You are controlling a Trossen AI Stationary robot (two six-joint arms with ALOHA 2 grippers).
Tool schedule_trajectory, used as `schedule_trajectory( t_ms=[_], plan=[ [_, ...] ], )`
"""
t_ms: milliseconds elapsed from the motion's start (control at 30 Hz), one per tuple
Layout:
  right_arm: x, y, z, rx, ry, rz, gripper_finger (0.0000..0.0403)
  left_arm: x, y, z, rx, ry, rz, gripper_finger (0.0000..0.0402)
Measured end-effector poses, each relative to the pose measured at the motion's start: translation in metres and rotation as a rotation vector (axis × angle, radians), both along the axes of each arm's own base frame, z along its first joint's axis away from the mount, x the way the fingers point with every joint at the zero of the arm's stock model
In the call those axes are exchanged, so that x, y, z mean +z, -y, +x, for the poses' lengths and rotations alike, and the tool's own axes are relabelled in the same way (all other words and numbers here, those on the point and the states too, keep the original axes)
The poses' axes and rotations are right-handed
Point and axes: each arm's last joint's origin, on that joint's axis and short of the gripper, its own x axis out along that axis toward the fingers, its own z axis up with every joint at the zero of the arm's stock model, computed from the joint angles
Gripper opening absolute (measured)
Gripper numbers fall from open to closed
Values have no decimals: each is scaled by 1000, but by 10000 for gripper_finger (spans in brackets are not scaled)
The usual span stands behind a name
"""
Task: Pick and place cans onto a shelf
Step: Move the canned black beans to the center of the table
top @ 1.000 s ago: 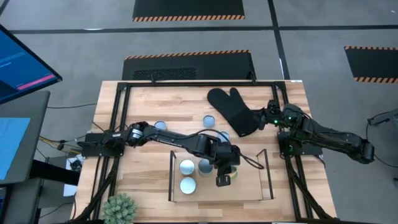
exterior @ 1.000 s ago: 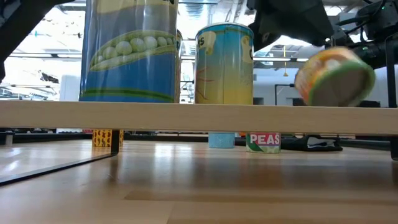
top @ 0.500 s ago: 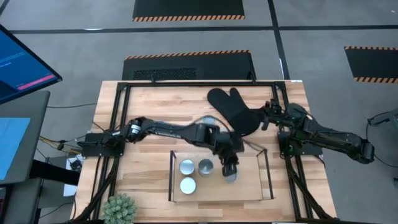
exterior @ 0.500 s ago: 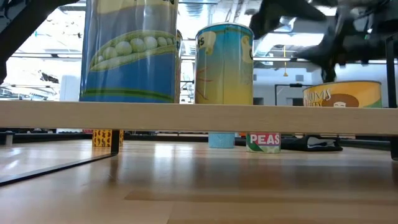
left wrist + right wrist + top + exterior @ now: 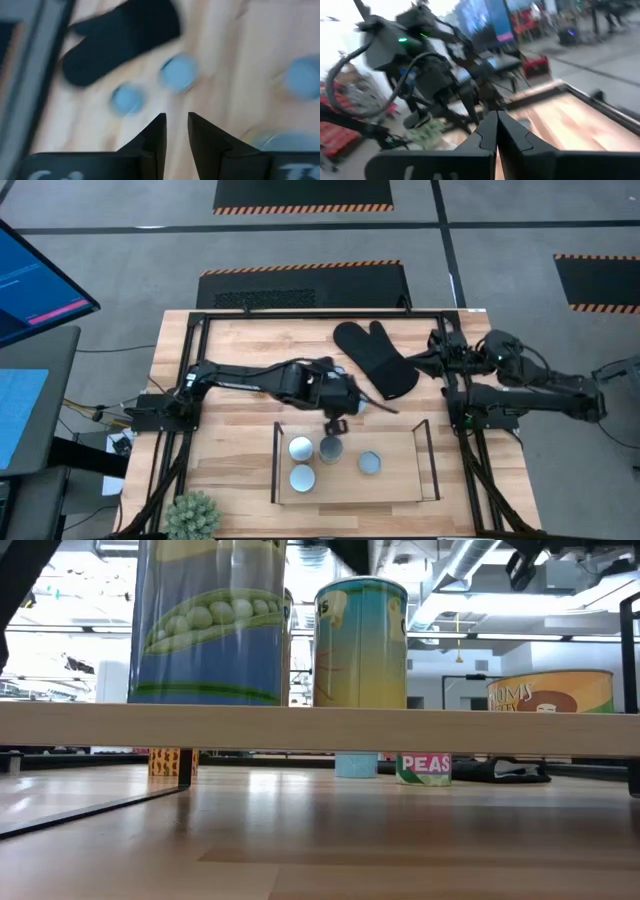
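Silver-topped cans (image 5: 325, 456) stand on the shelf (image 5: 425, 448) just below the left pincer (image 5: 334, 424).

I see four cans (image 5: 301, 448) standing up on the shelf (image 5: 400, 490), three close together, one (image 5: 370, 463) apart. More cans (image 5: 178, 72) sit behind it.

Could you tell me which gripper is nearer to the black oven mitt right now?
The right gripper is nearer, just off the oven mitt at the table's right edge; the left gripper hangs farther away, above the shelf.
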Motion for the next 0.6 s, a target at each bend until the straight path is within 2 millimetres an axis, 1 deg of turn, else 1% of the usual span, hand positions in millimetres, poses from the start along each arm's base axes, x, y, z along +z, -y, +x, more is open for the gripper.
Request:
schedule_trajectory(
  t_ms=[100, 133, 200, 267, 300, 367, 467, 533, 600],
  plan=[
    [10, -1, 8, -43, -115, 23, 33, -3, -6, -18, 139, -125, 94, 62],
    [11, -2, 11, -53, -147, 27, 33, -4, -10, -21, 183, -146, 121, 59],
    [15, -3, 17, -62, -172, 36, 33, -8, -14, -22, 209, -127, 140, 54],
    [20, -3, 22, -70, -172, 61, 33, -10, -19, -29, 204, -155, 142, 47],
    [22, -4, 24, -75, -169, 72, 33, -9, -23, -34, 239, -151, 139, 44],
    [25, -5, 25, -81, -170, 79, 33, -16, -32, -49, 329, -191, 146, 36],
    [28, -6, 27, -73, -164, 77, 33, -25, -45, -75, 433, -160, 117, 25],
    [27, -7, 27, -69, -178, 78, 33, -30, -51, -103, 514, -158, 104, 19],
    [26, -6, 28, -71, -184, 85, 33, -40, -56, -129, 609, -124, 73, 13]
  ],
)
